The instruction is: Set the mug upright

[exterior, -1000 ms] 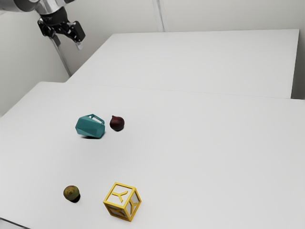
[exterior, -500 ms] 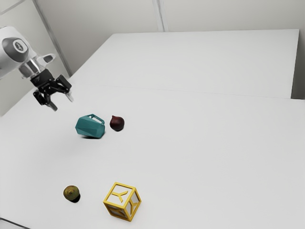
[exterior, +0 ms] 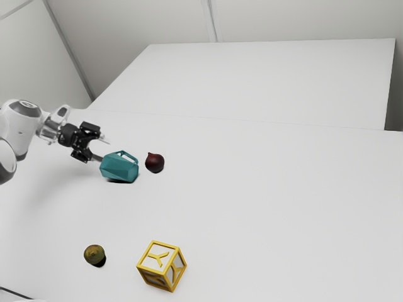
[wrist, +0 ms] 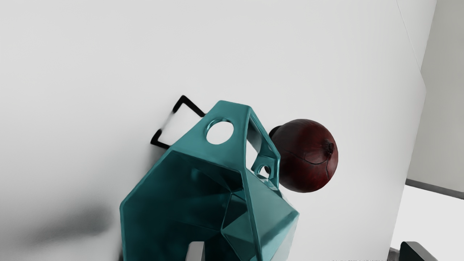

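Observation:
Low over the table at the exterior view's left, my gripper (exterior: 102, 150) points at the teal mug (exterior: 119, 167), which lies on its side with its handle upward. In the wrist view the mug's (wrist: 275, 224) open mouth faces my hand. My gripper (wrist: 302, 250) is open there, its fingertips wide apart; one is in front of the mouth and the other stands out past the mug's side. Nothing is held between them.
A dark red onion (exterior: 155, 162) sits close beside the mug on its handle side. Farther off on the white table (exterior: 264, 207) are a brownish-green round fruit (exterior: 94, 254) and a yellow-framed cube (exterior: 162, 266).
My arm has come down from the upper left to beside the mug, and my hand has tilted from pointing down to nearly level. The mug and the other objects have not moved.

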